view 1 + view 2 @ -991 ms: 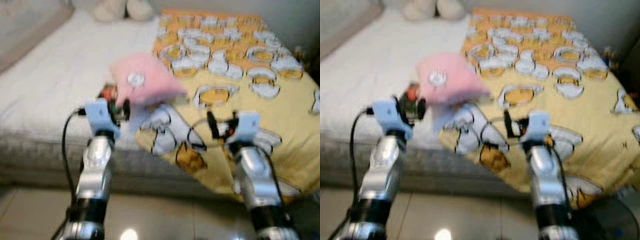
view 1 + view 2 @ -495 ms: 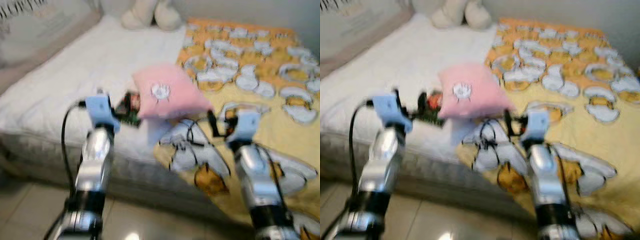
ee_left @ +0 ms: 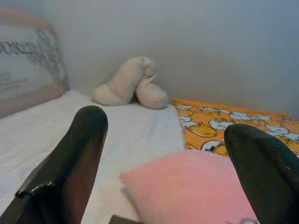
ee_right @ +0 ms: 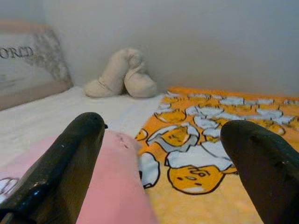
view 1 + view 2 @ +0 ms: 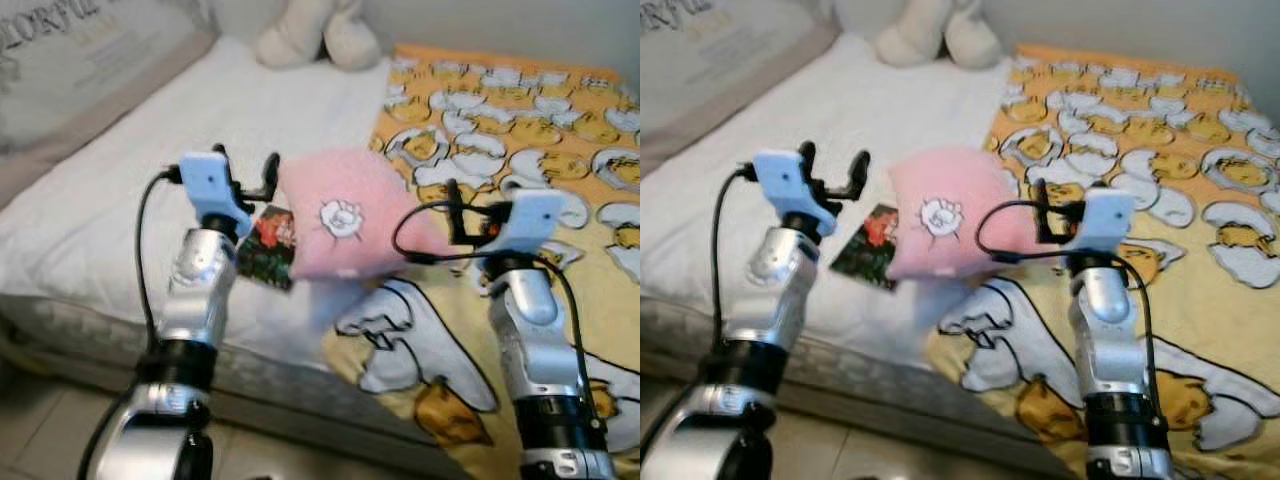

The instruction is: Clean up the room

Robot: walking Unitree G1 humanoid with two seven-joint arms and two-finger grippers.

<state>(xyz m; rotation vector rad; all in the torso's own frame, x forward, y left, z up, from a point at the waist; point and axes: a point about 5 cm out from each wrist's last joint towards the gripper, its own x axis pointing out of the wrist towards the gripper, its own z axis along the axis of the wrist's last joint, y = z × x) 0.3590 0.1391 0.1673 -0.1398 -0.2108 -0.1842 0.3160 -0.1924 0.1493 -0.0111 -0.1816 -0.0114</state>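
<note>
over at the far left a big lettered pillow [image 5: 90, 70] leans at the head of the bed [image 5: 120, 200], and a cream plush toy [image 5: 310, 35] sits against the back wall. the left gripper [image 5: 245, 172] hangs above the white sheet with its fingers spread apart and nothing between them, just beside the left edge of the pink cushion [image 5: 345, 215]. a small dark picture card [image 5: 268, 245] lies flat on the sheet, partly tucked under that cushion's near corner. the cushion itself rests where the sheet meets the yellow egg-print blanket [image 5: 560, 180], tilted a little, its white flower patch facing up. on its right side the right gripper [image 5: 1042, 210] is held up close to the cushion's edge, fingers also wide apart and empty. to my eye both arms are lined up to take the cushion from either side. the trouble i'd expect: a soft cushion squashes and slides, so one gripper closing ahead of the other could shove it sideways off the bed's near edge, and lifting it may drag the card along and drop it on the floor.
</note>
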